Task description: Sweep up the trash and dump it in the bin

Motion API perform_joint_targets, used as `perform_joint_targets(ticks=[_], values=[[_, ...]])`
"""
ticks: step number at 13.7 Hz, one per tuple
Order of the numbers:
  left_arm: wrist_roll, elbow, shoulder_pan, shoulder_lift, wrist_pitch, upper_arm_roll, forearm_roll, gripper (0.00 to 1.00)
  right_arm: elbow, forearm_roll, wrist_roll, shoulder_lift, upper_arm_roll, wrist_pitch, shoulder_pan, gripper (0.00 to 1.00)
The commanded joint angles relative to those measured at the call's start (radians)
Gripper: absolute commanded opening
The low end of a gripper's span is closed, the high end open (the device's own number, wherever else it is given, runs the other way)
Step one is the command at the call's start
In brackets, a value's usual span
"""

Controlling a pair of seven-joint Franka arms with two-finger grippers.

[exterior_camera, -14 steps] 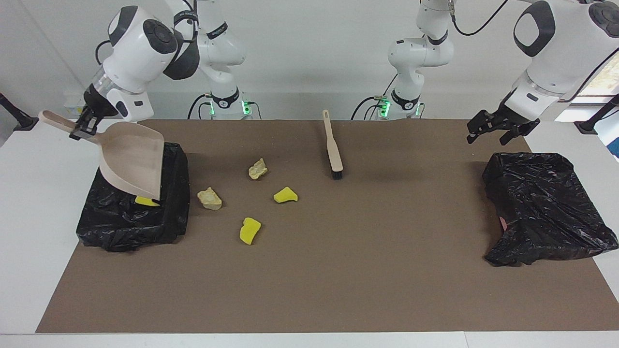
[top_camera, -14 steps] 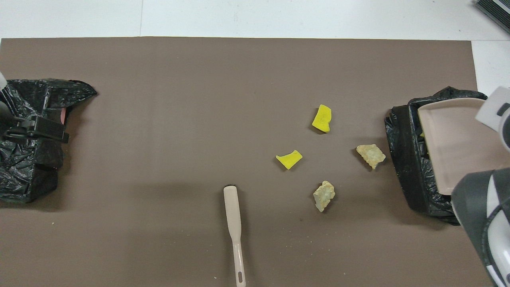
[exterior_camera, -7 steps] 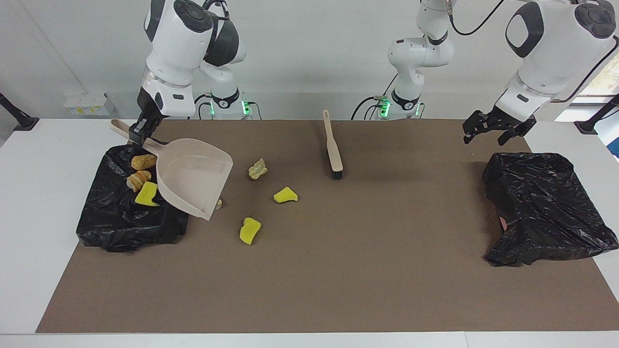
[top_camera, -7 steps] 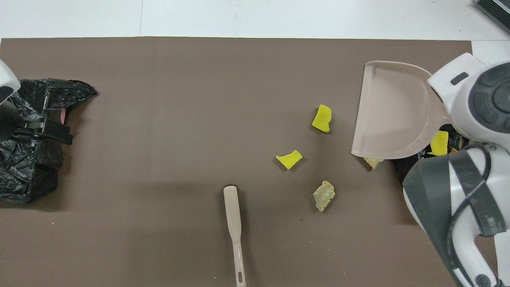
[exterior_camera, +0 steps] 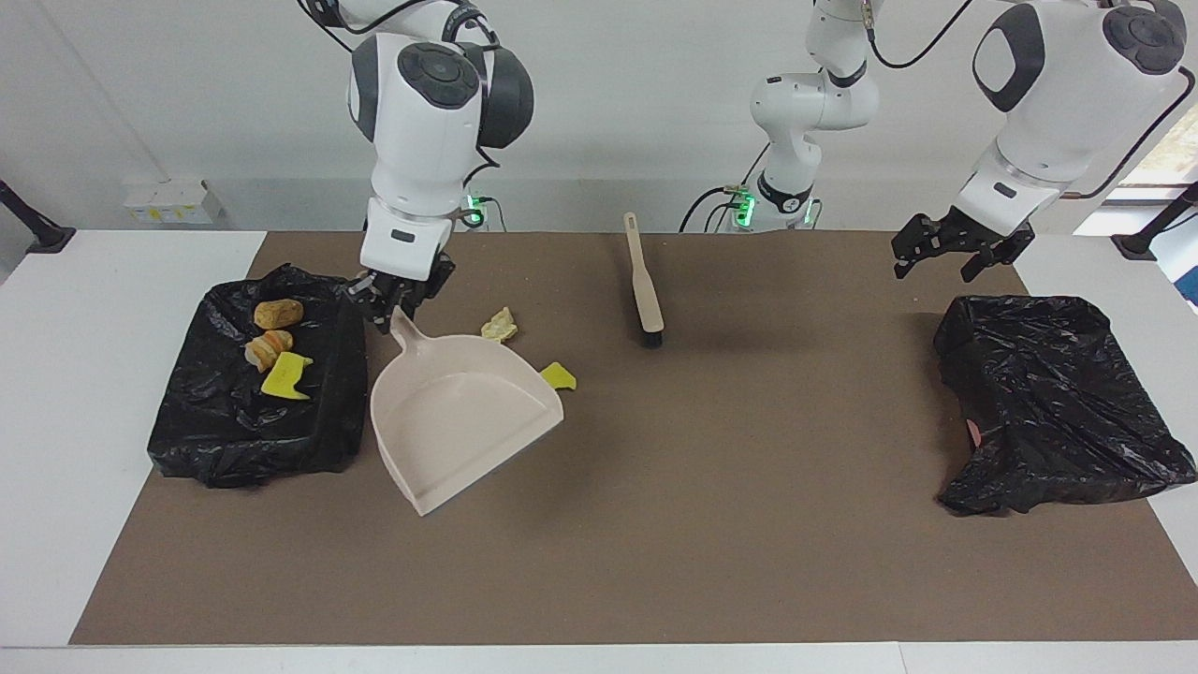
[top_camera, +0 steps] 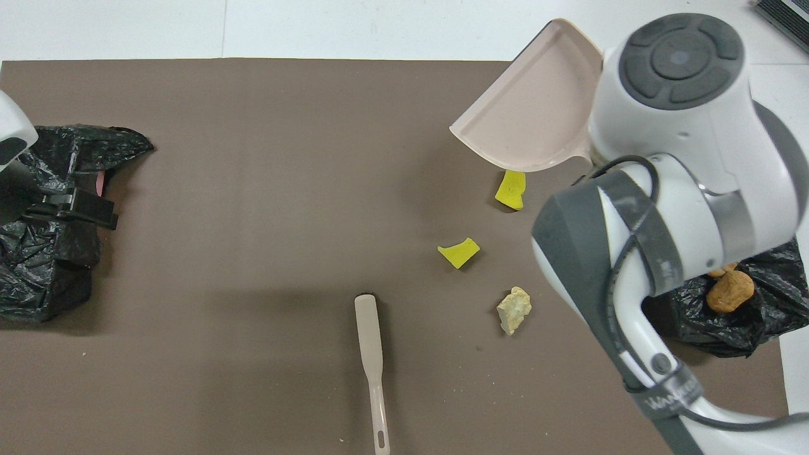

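My right gripper (exterior_camera: 391, 311) is shut on the handle of the beige dustpan (exterior_camera: 460, 419), which hangs tilted and empty over the mat beside the bin (exterior_camera: 234, 431). In the black-lined bin lie a brown lump (exterior_camera: 278, 312), a pale lump (exterior_camera: 265, 349) and a yellow chunk (exterior_camera: 285, 376). Loose trash on the mat: a beige lump (exterior_camera: 499, 325) and two yellow chunks, one half covered by the pan. The overhead view shows two yellow chunks (top_camera: 512, 189) (top_camera: 459, 253) and the beige lump (top_camera: 514, 309). The brush (exterior_camera: 644, 281) lies on the mat. My left gripper (exterior_camera: 936, 265) hangs open and waits.
A second black bag-lined container (exterior_camera: 1048, 402) sits at the left arm's end of the table, with the left gripper (top_camera: 104, 215) over it. The brown mat (exterior_camera: 749, 524) covers most of the white table. My right arm hides part of the bin (top_camera: 752, 316) from above.
My right arm has swung the dustpan from its tipped place over the bin out over the mat and the loose trash. Three scraps now show in the bin. The left arm barely moved.
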Motion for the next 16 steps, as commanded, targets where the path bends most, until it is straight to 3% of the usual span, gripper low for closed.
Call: perform_joint_targets(ticks=[1,5,8,12,16], values=[[-0.01,-0.011,-0.009,-0.011,0.009,0.008,0.022,1.0,0.167,0.104,0.255,0.123,0.007,-0.042,0.032,0.0],[-0.011,-0.011,-0.003,-0.011,0.01,0.008,0.022,1.0,0.242,0.198,0.611,0.231,0.008,-0.002,0.136,0.0],[-0.01,-0.011,0.0,-0.011,0.01,0.01,0.022,1.0,0.278,0.301,0.766,0.307,0.011,0.09,0.164,0.0],[-0.008,-0.011,0.0,-0.011,0.01,0.013,0.022,1.0,0.313,0.309,0.874,0.426,0.008,0.174,0.259,0.0],[-0.008,-0.011,0.0,-0.01,0.01,0.014,0.022,1.0,0.315,0.316,0.892,0.466,0.01,0.21,0.296,0.0]])
